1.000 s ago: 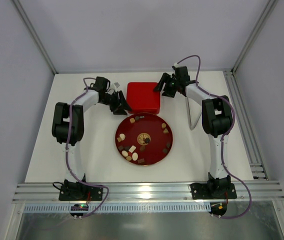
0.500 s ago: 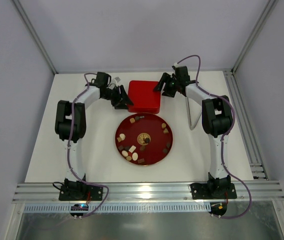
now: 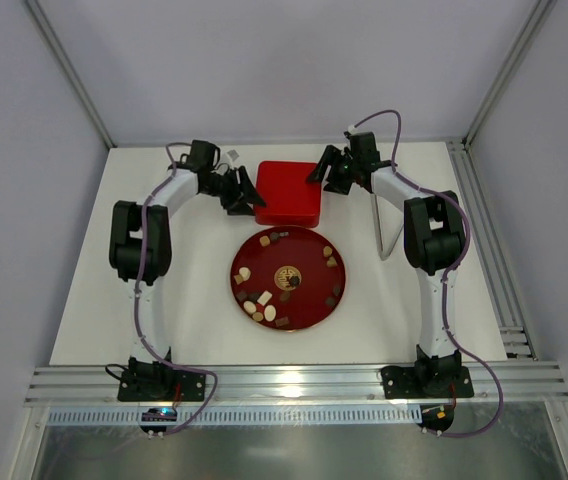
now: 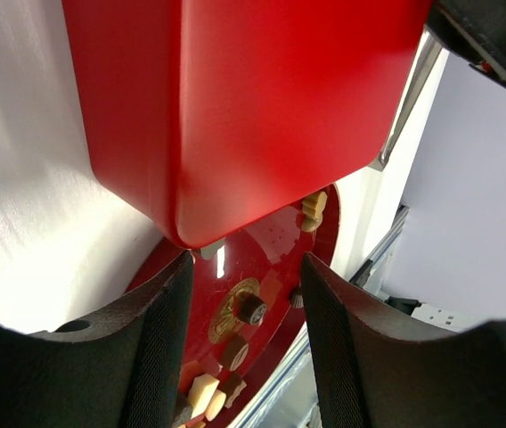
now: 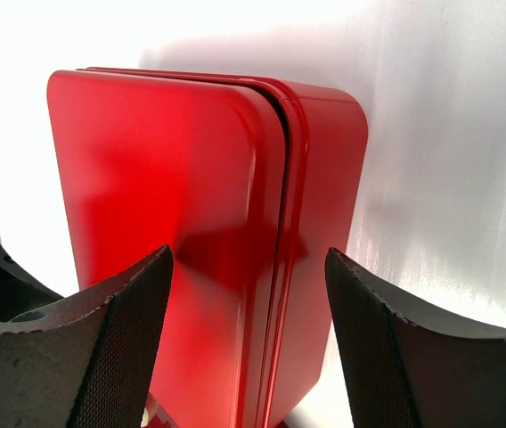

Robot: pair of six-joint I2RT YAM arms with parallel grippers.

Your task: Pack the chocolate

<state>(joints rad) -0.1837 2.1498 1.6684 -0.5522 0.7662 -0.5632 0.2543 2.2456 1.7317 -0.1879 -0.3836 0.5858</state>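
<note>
Handling, as a judgement: the chocolate (image 3: 261, 305) is bite-sized, so each piece should be light and rigid, but brittle at the edges and easily marked. A hard pinch could chip it. On a smooth plate a piece will likely skate sideways under a poor approach. Best hold is across the two widest sides of a single piece, low down, with the fingers coming from above. Square pieces offer parallel faces. Round and oval ones are likelier to squirt out. Pieces lying close together in the lower-left cluster are best taken from the outer side first.

Look: dark brown, light brown and cream-white pieces in mixed round, square and oval shapes. All lie loose on the round red plate (image 3: 309, 290) at the centre of the top view, scattered round its gold emblem (image 3: 286, 276). There is a cluster lower left, a few at the upper rim, two tan ones upper right and dark ones toward the right edge. None is seen off the plate.

The red box (image 3: 287, 195) sits on the table (image 3: 404, 310) just above the plate with its lid on. The seam is plain in the right wrist view.

Left fingers (image 4: 159, 357): apart and empty, flanking the box's lower left corner, no clear contact.

Right fingers (image 5: 128, 348): spread wide and empty at the box's upper right corner, lined up on the lid seam, touch not evident.
</note>
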